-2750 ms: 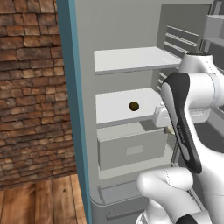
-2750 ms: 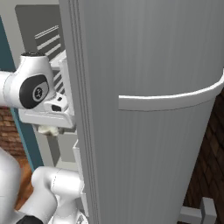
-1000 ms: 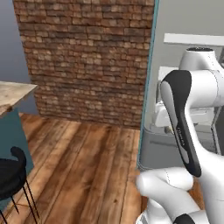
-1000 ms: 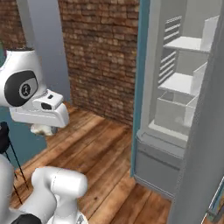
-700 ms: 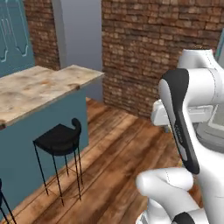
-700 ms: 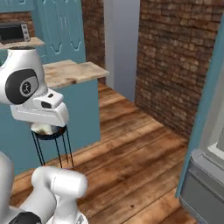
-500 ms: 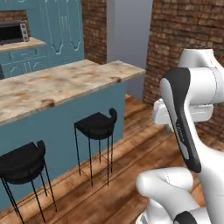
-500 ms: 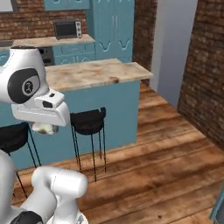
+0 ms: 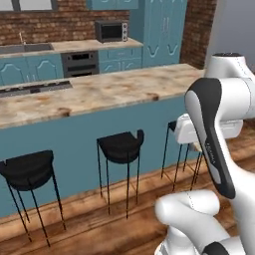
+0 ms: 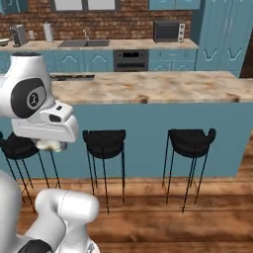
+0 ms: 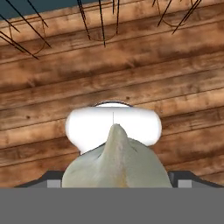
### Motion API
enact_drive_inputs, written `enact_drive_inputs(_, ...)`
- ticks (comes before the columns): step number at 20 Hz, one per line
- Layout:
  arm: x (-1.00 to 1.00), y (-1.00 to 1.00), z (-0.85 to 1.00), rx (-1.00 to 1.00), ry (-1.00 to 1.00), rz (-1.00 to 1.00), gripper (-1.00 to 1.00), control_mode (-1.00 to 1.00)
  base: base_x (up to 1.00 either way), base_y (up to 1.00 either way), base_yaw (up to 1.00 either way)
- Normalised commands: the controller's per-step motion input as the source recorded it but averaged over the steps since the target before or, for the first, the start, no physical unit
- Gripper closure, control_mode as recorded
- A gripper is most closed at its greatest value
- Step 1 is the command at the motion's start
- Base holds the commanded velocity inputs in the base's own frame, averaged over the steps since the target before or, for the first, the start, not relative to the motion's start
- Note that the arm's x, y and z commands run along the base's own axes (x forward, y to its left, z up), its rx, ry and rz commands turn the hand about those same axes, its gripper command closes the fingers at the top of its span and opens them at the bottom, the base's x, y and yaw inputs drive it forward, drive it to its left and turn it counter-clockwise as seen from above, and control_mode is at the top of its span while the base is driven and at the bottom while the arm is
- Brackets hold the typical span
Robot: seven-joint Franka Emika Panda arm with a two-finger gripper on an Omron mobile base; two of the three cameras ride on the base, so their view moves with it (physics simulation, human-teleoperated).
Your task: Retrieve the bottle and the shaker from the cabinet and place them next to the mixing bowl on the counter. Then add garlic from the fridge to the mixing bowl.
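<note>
The garlic point(image 11: 114, 164) sits in the gripper point(image 11: 114, 183), seen in the hand view as a pale bulb rising from the 6 o'clock edge, its tip pointing toward 12 o'clock. The finger tips themselves show on either side of the bulb, wide apart; judged from the bulb's seat between them, they are closed on it. In the right base view a pale lump, the same garlic point(image 10: 49, 145), hangs just under the hand at the arm's end.

Below the hand lies wooden floor point(image 11: 175, 65), with stool legs point(image 11: 101, 22) near the 12 o'clock edge. The hand is over open floor, not over any work surface.

The island counter point(image 10: 148, 86) stands ahead of the base, at 12 o'clock in both base views, with black stools point(image 10: 104, 141) along its near side between robot and countertop. The back counter point(image 10: 99, 45) with sink point(image 10: 84, 43) and microwave point(image 10: 168, 30) runs behind it.

A small bowl can be made out at the far left of the back counter in the right base view; the bottle and shaker cannot be made out on either counter at this size.

Judgement: the garlic's long axis runs along the gripper's axis, pointing down, which suits a straight release into a bowl. The deciding relation is height and reach: the bulb hangs below countertop level and on the stool side, so it must rise and travel toward 12 o'clock before release.
</note>
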Motion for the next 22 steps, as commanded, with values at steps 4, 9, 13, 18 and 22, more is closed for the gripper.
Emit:
enact_drive_inputs(4,0.0,0.0,0.0,0.0,0.0,0.0,1.0,1.0,-0.21,1.0,0.11)
enact_drive_inputs(9,0.0,0.0,0.0,0.0,0.0,0.0,1.0,1.0,-0.31,1.0,0.12)
enact_drive_inputs(13,0.0,0.0,0.0,0.0,0.0,0.0,1.0,1.0,-0.32,1.0,0.12)
enact_drive_inputs(18,0.0,0.0,0.0,0.0,0.0,0.0,1.0,1.0,-0.35,1.0,0.14)
enact_drive_inputs(22,0.0,0.0,0.0,0.0,0.0,0.0,1.0,1.0,-0.32,1.0,0.16)
